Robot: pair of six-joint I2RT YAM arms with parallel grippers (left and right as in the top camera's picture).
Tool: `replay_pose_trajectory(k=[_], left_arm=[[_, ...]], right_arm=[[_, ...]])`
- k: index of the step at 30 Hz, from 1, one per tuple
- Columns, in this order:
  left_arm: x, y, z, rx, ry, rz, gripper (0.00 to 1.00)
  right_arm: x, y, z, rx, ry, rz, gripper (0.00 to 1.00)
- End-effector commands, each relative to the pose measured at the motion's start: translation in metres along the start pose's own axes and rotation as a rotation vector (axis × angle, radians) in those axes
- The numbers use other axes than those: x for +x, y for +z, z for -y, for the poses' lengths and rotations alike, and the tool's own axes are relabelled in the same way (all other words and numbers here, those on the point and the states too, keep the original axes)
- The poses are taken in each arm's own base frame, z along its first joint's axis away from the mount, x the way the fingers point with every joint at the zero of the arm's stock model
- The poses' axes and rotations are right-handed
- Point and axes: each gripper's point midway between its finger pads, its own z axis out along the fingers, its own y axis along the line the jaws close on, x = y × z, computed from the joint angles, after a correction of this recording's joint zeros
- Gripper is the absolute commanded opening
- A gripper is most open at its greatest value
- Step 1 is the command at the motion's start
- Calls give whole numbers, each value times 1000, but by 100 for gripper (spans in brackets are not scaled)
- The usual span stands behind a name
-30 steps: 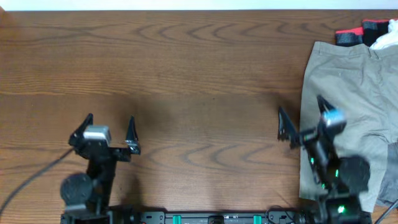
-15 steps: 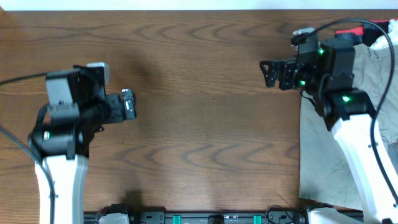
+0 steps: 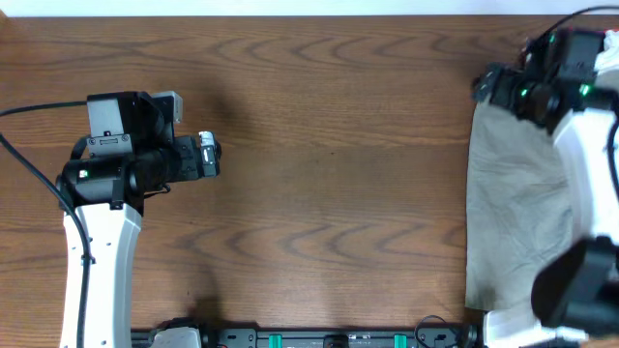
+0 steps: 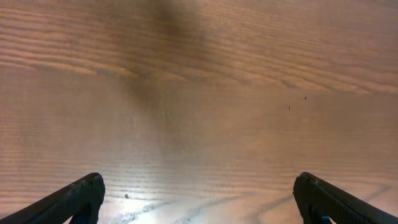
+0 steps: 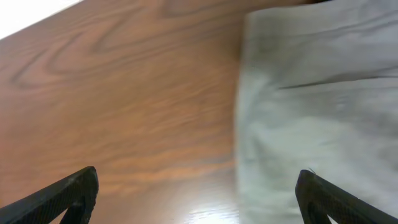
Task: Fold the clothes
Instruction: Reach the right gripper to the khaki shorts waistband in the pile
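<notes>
The clothes in view are a light khaki-beige pair of shorts [image 3: 513, 193] lying flat at the table's right edge, partly covered by my right arm. My right gripper [image 3: 486, 87] hovers over the shorts' far left corner. In the right wrist view its jaws stand wide open, one over bare wood, the other over the shorts [image 5: 311, 93], and my right gripper [image 5: 198, 199] holds nothing. My left gripper [image 3: 213, 157] is far off on the left side of the table. It points right and is open over bare wood, and the left wrist view shows my left gripper [image 4: 199, 199] empty.
The wooden table [image 3: 329, 193] stretches between both arms. Its far edge [image 3: 290, 14] runs along the top of the overhead view. A black rail [image 3: 338, 339] lines the front edge. A cable [image 3: 29, 169] trails from the left arm.
Both arms have lowered and reached out. The right gripper has swung right to the shorts' far corner. The left gripper has shifted slightly right. Both jaws stay open.
</notes>
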Motion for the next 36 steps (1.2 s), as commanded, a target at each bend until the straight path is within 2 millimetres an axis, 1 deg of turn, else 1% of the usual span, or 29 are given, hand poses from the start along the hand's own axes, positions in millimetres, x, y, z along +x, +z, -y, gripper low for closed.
replay_pose_trajectory(k=[1,3,6,7,8,9,13,17,21,24,29,33,36], left_arm=[[-7,-4,4,17,-11,18,98],[-7,-4,4,17,-11,17,98],[-6,-4,4,17,-12,16,98],[-6,-4,4,17,-12,15,98],[-6,-4,4,17,-13,13,98],[-5,-4,4,17,-13,11,98],[-2,-3,4,16,-17,-3,98],[-2,-3,4,16,-22,-5,98],[-2,-3,4,16,-36,-5,99],[-1,-2,4,17,-51,-8,99],[2,-1,14,33,-25,-23,99],[2,1,23,47,1,-24,99],[3,1,26,53,11,-26,99]], right_arm=[[-20,19,13,95,-7,-11,99],[-29,33,11,106,-72,-35,99],[-43,50,-10,18,-185,-10,99],[-49,53,-13,7,-202,15,96],[-55,56,-13,8,-204,40,88],[-59,58,-13,12,-194,59,87],[-69,72,4,94,-72,102,82],[-66,100,17,151,17,107,81],[-59,137,19,175,53,113,79],[-56,156,30,257,79,145,79],[-52,179,40,298,102,165,75],[-39,195,46,312,111,133,62],[-37,195,53,356,108,136,55]])
